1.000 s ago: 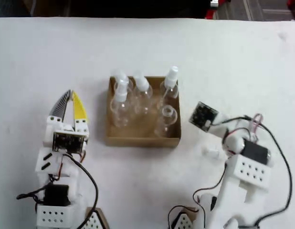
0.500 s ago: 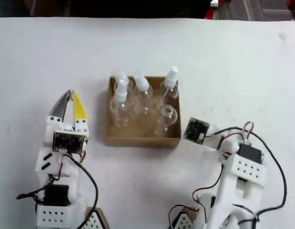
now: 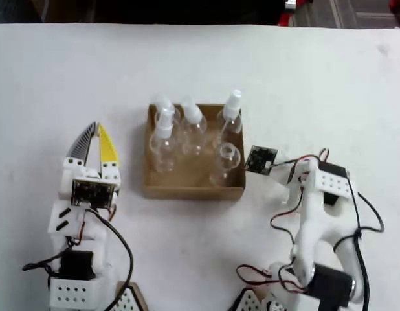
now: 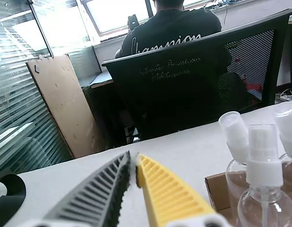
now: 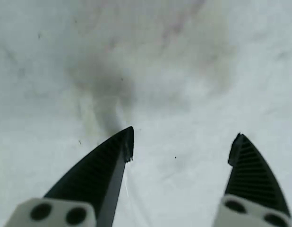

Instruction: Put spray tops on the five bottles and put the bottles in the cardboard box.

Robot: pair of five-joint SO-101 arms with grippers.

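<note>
Bottles [image 3: 192,133] stood in the cardboard box [image 3: 193,192] mid-frame, one uncapped; the right gripper [image 5: 184,135], spread wide and empty, would need to straddle its pick squarely before closing.

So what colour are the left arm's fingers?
The fingers: one grey, one yellow; clearest in the left wrist view.

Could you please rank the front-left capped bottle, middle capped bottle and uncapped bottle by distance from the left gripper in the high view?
From the left gripper:
1. Front-left capped bottle, left side.
2. Middle capped bottle, back centre.
3. Uncapped bottle, front right.
</note>
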